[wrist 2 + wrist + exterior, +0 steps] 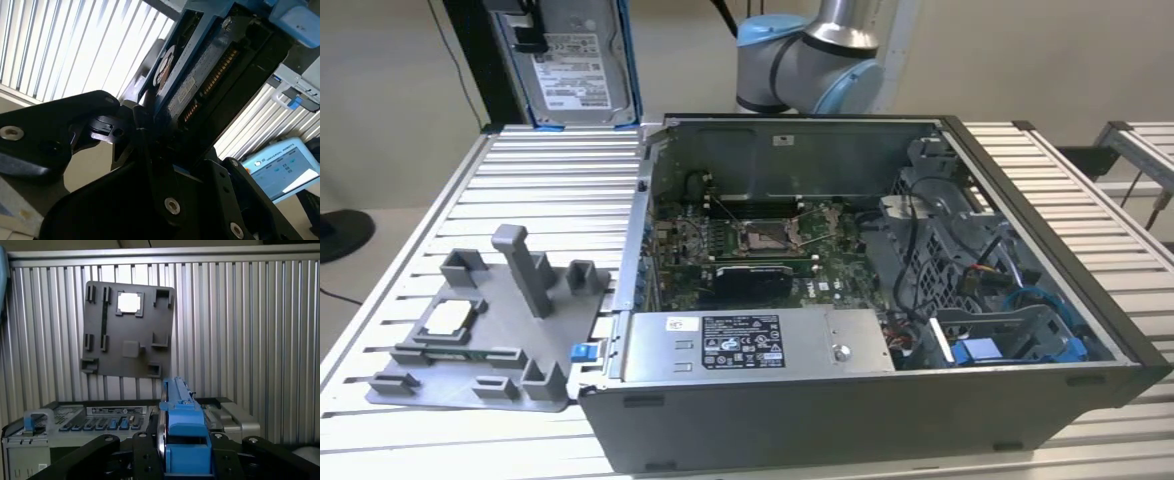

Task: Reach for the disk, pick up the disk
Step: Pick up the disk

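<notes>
Clearly clamped on the disk (pixel 181 427): gripper (pixel 182 457) closed narrow on it in the first wrist view, black fingers (pixel 147 460) pressed to either side. Held edge-on to that camera, blue rail uppermost. Beyond it, looking onto the slatted table (pixel 250 340), the grey fixture tray (pixel 129 340) with a small square silver chip (pixel 129 302) seated in it, and the open computer case (pixel 100 415).

Pinched the same way in the second wrist view, with the disk's (pixel 200 85) circuit-board face and a row of gold contacts turned to the camera.

Up in the air in the exterior view, at the table's far edge toward the exterior view's left: disk (pixel 574 60) upright, white label facing the camera, blue rails down both sides, well apart from the case (pixel 854 410) and beside the arm's grey-and-blue joint (pixel 807 60). Inside the case near its front wall, a long grey metal box (pixel 747 345) with a black-and-white sticker.
</notes>
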Available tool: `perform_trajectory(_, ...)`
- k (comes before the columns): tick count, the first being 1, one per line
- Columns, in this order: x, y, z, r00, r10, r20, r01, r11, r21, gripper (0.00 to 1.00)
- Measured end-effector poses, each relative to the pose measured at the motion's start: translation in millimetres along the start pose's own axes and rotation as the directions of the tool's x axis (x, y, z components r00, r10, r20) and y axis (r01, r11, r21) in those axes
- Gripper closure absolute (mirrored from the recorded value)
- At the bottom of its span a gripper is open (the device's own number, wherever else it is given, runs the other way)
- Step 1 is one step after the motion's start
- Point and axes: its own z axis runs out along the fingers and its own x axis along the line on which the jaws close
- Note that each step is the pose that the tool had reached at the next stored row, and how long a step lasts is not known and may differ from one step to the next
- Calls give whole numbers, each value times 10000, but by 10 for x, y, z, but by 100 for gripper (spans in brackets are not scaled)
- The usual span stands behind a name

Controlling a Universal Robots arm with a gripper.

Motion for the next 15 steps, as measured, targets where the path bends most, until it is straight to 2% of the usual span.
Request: perform_trajectory(15,-26,-500,-3,10000,-1,1,1,10000,-1,100)
